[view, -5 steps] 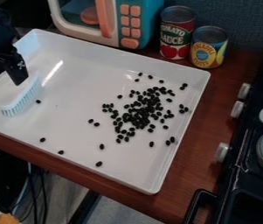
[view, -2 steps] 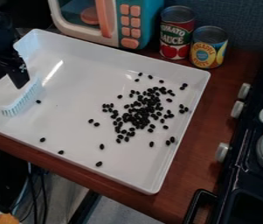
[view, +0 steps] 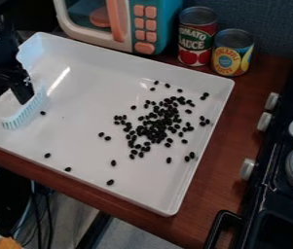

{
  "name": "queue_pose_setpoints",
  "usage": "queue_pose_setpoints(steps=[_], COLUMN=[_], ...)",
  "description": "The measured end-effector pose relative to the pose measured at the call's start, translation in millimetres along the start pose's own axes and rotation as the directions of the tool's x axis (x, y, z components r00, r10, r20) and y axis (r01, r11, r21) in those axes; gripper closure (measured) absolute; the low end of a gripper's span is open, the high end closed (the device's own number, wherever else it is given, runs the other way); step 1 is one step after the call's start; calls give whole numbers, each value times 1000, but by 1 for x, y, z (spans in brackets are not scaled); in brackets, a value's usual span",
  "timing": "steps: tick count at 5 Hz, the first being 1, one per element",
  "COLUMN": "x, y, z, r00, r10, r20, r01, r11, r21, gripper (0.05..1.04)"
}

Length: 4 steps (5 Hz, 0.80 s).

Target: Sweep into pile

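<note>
Beans (view: 154, 128) lie scattered in the tray (view: 87, 92); hand (view: 12, 98) wide, beside the brush (view: 24, 113).

The tray (view: 87, 141) looks like smooth, glossy white plastic; the brush bristles (view: 25, 111) look like pale plastic. Beneath lies a reddish-brown wood-look counter (view: 217, 155) with a satin sheen. The beans (view: 110, 182) look smooth. At the far side, the cans (view: 234, 37) have shiny metal tops.
</note>
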<state>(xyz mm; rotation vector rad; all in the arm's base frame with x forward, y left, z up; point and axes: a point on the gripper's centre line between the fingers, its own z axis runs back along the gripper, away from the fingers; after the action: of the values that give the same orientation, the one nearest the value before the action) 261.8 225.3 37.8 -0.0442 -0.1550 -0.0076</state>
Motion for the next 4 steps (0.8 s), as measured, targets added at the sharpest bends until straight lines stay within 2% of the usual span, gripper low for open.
queue_pose_setpoints(steps=[1,2,3,4], x=[-4,-9,-8,-8], y=[3,1,0,0], z=[-2,-6,-5,-3], r00=[1000,1000,999,999], r10=[11,14,34,42], r20=[-12,-26,-17,-14], r01=[-11,-13,-33,-42], r11=[1000,1000,999,999], r21=[19,15,16,20], gripper=[108,232,501,685])
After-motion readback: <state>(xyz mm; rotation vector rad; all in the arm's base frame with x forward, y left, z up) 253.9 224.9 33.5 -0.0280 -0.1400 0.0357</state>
